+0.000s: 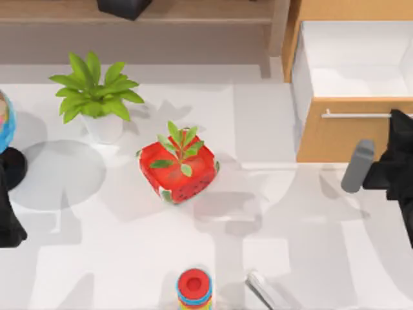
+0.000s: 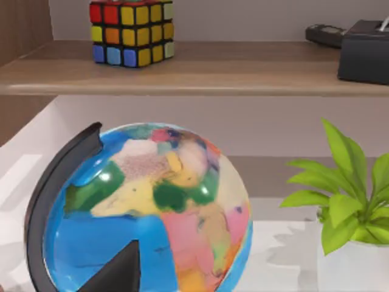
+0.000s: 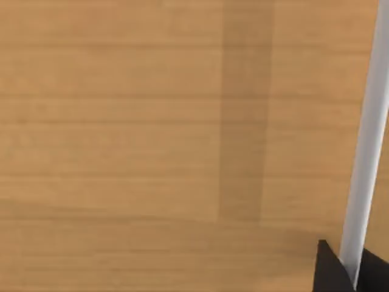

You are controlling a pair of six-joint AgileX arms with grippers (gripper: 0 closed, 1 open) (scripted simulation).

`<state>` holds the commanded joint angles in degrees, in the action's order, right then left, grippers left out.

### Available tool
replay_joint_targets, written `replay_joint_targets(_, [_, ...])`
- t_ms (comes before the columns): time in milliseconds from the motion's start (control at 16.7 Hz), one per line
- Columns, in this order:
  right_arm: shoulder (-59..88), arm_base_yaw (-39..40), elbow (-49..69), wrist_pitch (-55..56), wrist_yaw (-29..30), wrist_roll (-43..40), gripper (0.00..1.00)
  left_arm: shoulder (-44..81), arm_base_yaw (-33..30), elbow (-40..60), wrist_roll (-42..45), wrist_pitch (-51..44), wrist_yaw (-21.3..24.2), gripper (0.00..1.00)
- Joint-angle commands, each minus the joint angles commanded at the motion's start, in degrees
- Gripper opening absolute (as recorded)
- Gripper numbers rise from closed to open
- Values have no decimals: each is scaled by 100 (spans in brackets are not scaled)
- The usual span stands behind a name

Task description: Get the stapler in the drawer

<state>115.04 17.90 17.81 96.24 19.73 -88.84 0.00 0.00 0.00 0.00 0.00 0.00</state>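
Right hand (image 1: 395, 169) is at the handle of the one open drawer (image 1: 353, 132).

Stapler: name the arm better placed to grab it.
Probably right. The stapler lies right of centre, below the open drawer, where the right gripper is; the left gripper sits far left.

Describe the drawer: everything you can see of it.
The large light-wood-fronted drawer sits at the top view's upper right. It is pulled open, and nothing shows in its white inside. A thin silver bar handle runs horizontally across the wood-grained front. The black right gripper is at the handle's right end; whether it grips the bar cannot be told.
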Motion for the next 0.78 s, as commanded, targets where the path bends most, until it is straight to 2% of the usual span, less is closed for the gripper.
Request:
replay_joint_targets(360, [-63, 71, -217, 162, 64, -1, 0, 0, 0, 0, 0, 0, 0, 100])
replay_joint_targets(780, [-63, 71, -217, 162, 64, -1, 53, 0, 0, 0, 0, 0, 0, 100])
